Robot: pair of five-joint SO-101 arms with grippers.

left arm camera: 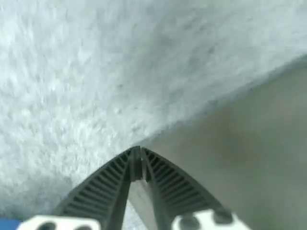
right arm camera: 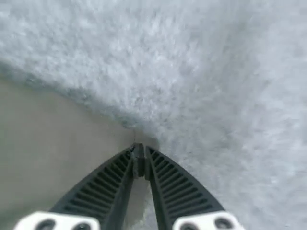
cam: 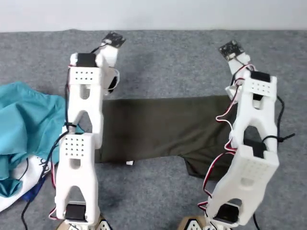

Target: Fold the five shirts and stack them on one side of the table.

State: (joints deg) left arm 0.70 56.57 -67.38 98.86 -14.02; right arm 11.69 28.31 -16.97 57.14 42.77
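Olive shirt (cam: 158,127) lay folded in half mid-tabletop, between both arms. Each arm bent forward and down, the left gripper (left arm camera: 136,154) and right gripper (right arm camera: 139,152) pressed together at its far corners.

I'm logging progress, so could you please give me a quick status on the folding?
Left gripper and right gripper shut on olive shirt, far edge. Shirt folded in half between arms. Teal shirt heaped off to the left.
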